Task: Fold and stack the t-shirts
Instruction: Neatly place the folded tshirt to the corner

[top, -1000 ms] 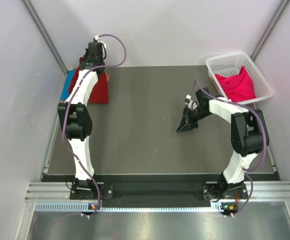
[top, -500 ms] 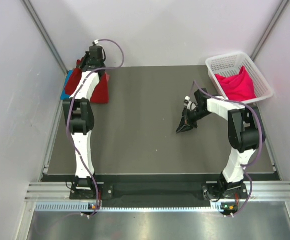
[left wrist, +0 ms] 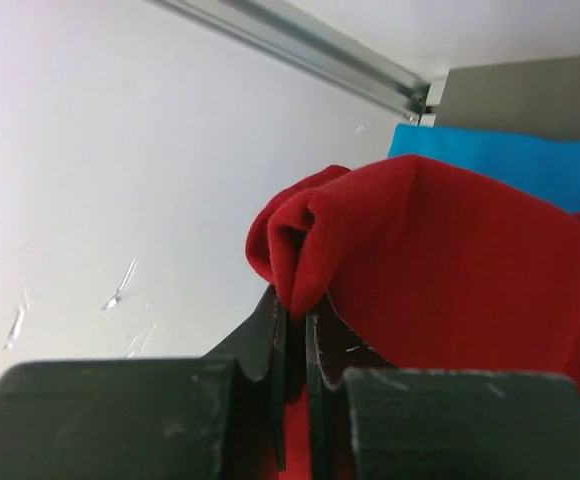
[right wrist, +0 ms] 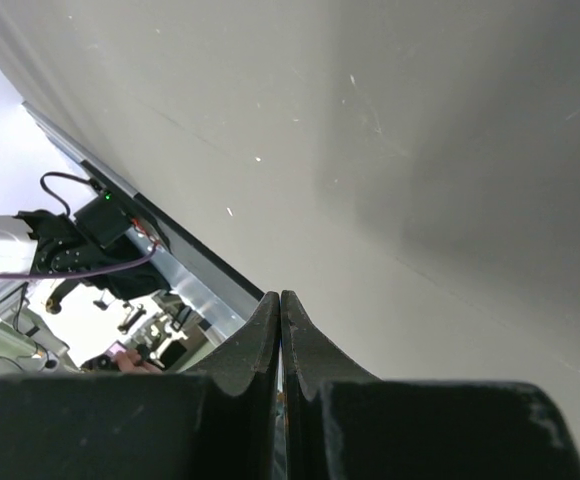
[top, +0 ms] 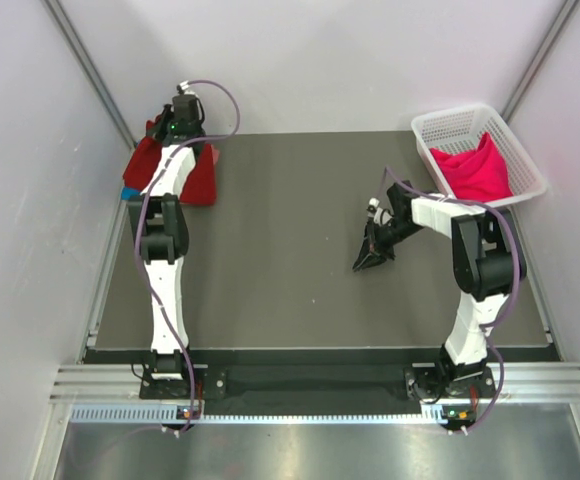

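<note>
Two arms work at opposite sides of the dark grey table [top: 290, 300]. The left arm stretches to the far left corner, where the left gripper [left wrist: 292, 318] is clamped on a rolled fold at the edge of the dark red t-shirt [top: 202, 180]. In the left wrist view the two black fingers [left wrist: 270, 340] stand almost together, with only the pinched cloth between them. The fold bulges just past their tips, close to the white side wall [left wrist: 120, 150].

From above, the dark red t-shirt is bunched in that corner. Part of it drapes on the table to the right of the arm and part lies on the arm's left. Under and behind it is the bright blue t-shirt [left wrist: 510, 165]. It shows as a flat strip in the wrist view and as a small sliver at the table's left edge from above.

The right gripper [top: 362, 258] hangs low over the bare middle-right of the table, tilted down and to the left. Its fingers are pressed together with nothing between them.

At the far right corner sits the white lattice basket [top: 440, 125], with the hot pink t-shirt [top: 475, 172] lying crumpled inside it, well apart from both grippers.
</note>
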`<move>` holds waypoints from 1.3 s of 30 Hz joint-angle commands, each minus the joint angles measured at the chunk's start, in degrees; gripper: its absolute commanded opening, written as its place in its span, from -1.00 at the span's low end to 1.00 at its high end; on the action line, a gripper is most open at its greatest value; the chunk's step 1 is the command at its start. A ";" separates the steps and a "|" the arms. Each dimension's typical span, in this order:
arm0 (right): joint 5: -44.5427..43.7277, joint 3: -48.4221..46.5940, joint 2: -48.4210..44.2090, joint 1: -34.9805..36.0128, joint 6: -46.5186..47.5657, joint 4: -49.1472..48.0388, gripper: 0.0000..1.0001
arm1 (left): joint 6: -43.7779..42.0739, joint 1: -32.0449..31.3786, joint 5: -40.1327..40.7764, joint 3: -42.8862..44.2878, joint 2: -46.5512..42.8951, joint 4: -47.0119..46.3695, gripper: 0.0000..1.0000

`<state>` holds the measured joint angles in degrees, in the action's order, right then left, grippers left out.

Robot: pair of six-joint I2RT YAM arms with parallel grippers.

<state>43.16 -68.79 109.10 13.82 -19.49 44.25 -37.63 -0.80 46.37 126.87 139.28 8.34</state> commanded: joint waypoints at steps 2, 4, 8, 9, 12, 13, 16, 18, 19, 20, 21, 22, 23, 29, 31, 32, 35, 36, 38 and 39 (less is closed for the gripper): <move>-0.35 -2.31 0.50 -0.02 1.12 1.28 -0.99 | 0.63 0.36 -0.49 4.00 1.43 -6.40 -1.00; -0.53 -2.22 0.68 -0.03 1.29 1.36 -0.99 | 0.54 1.92 -0.93 4.35 2.39 -7.02 -1.00; -0.44 -2.22 1.29 -0.29 1.38 1.54 -0.99 | 1.77 3.34 -2.07 5.84 3.45 -7.28 -1.00; -0.53 -2.31 1.38 -0.38 1.38 1.63 -0.99 | 1.85 3.96 -2.42 5.85 3.63 -7.28 -1.00; -0.53 -2.31 1.82 -0.38 1.47 1.72 -0.99 | 3.08 5.10 -3.82 6.11 4.15 -7.46 -1.00; -0.44 -2.31 2.08 -0.38 1.38 1.63 -0.99 | 3.61 5.37 -4.27 6.37 4.24 -7.37 -1.00; -0.35 -2.22 2.43 -0.46 1.38 1.63 -0.99 | 5.10 5.72 -6.54 7.60 5.29 -7.37 -1.00; -0.35 -2.22 2.61 -0.29 1.38 1.63 -0.99 | 6.50 5.72 -7.43 8.39 6.26 -7.46 -1.00; -0.44 -2.22 2.61 -0.29 1.29 1.72 -0.99 | 6.95 5.72 -7.61 8.57 6.52 -7.46 -1.00; -0.44 -2.22 2.61 -0.29 1.29 1.80 -0.99 | 7.04 5.72 -7.61 8.66 6.79 -7.46 -1.00; -0.62 -2.22 2.61 -0.29 1.38 1.98 -0.99 | 6.61 5.81 -7.52 8.66 7.40 -7.72 -1.00; -0.88 -2.05 2.52 -0.38 1.47 2.07 -0.98 | 6.51 5.89 -7.26 8.57 7.75 -7.90 -1.00; -0.97 -1.96 2.35 -0.29 1.55 2.07 -0.99 | 6.77 6.16 -7.43 8.74 8.11 -7.90 -1.00; -1.14 -1.78 2.70 -0.29 1.73 2.16 -0.99 | 8.27 6.69 -8.49 9.19 9.78 -10.01 -1.00; -1.14 -1.69 2.87 -0.38 1.82 2.24 -0.99 | 8.36 7.04 -7.88 8.75 10.04 -10.44 -1.00; -1.23 -1.69 2.79 -0.38 1.82 2.24 -0.99 | 8.45 7.21 -7.18 8.57 10.39 -10.97 -1.00; -1.15 -1.69 2.87 -0.29 1.82 2.33 -0.99 | 8.10 7.74 -4.63 7.52 10.57 -13.60 -0.97; -1.23 -1.78 2.96 -0.29 1.82 2.33 -0.98 | 8.10 7.92 -3.66 7.43 10.66 -14.39 -0.89; -1.06 -1.96 3.14 -0.29 1.73 2.33 -0.99 | 8.09 8.00 -0.42 7.51 10.22 -16.68 -0.19; -0.97 -2.04 3.22 -0.29 1.64 2.33 -0.99 | 8.70 8.00 0.47 7.78 10.04 -17.21 0.07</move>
<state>42.04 -68.79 111.53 13.72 -18.55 45.93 -30.09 5.93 42.33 133.21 149.99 -0.08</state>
